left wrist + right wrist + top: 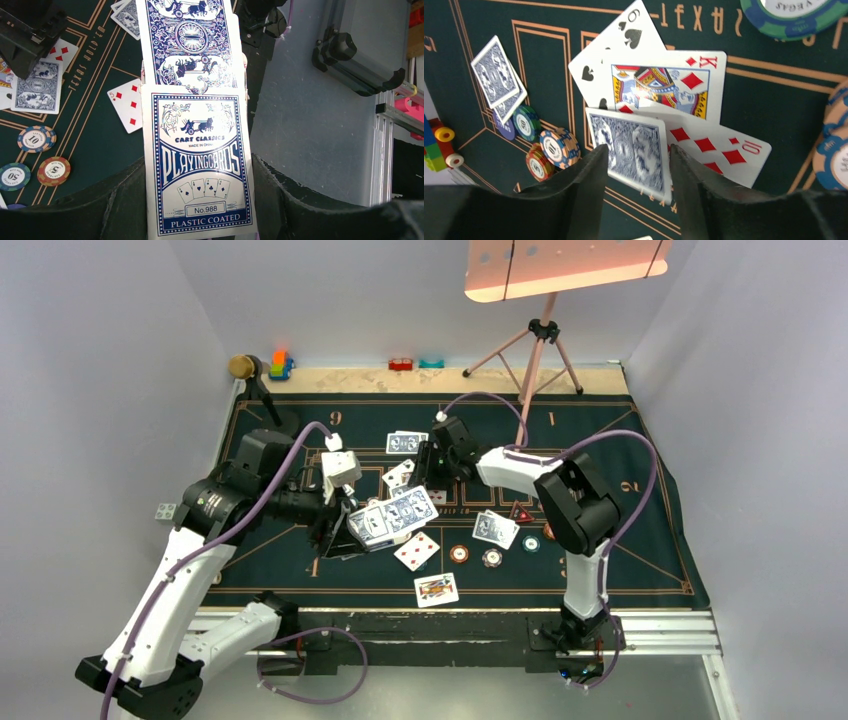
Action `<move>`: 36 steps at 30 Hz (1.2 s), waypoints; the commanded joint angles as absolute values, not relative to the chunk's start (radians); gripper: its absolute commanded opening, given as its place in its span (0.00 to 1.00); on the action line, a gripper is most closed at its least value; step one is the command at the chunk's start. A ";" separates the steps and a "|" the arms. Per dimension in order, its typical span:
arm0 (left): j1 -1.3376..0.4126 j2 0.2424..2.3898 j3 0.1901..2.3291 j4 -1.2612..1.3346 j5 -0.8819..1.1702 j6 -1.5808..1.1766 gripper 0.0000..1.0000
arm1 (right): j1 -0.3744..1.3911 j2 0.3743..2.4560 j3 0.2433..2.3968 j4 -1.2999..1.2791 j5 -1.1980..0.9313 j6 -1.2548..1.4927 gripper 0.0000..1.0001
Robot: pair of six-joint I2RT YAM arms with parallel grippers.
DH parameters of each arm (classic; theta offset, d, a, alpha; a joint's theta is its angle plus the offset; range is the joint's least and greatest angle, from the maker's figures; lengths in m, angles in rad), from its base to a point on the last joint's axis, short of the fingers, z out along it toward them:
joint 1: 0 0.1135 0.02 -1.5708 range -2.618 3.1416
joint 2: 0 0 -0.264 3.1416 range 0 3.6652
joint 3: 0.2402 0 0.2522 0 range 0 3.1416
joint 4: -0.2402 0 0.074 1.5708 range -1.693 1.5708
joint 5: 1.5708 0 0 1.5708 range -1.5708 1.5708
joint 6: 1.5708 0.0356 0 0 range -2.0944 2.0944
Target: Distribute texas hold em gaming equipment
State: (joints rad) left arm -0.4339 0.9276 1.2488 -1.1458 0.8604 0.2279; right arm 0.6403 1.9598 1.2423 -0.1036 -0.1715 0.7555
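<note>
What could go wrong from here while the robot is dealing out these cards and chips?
1. The left pincer is shut on a fanned deck; its far end sticks well out and might slip onto the felt.
2. The right pincer stands open astride a face-down card lying over the ten of diamonds; closing or sliding could drag both.
3. Both pincers work close together over the felt, so they may bump.

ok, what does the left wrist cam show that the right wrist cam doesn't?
Left wrist only: the deck clamped in the left gripper, a five of diamonds.
Right wrist only: toy blocks.
Both: green mat, chips, face-down cards.
</note>
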 commanded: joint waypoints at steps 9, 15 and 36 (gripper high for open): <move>-0.429 0.909 1.282 -1.132 0.883 0.246 0.00 | 0.628 1.704 1.267 -0.344 -0.113 0.642 0.65; -0.429 0.909 1.281 -1.132 0.879 0.247 0.00 | 0.551 1.417 1.221 -0.373 -0.184 0.652 0.79; -0.429 0.940 1.273 -1.083 0.878 0.221 0.00 | 0.686 1.155 1.117 -0.185 -0.605 0.819 0.94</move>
State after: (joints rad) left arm -0.4339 0.9394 1.2488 -1.1282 0.8597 0.2268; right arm 0.6277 1.1625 1.1084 -0.2432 -0.5716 0.8021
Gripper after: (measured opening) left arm 0.682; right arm 0.934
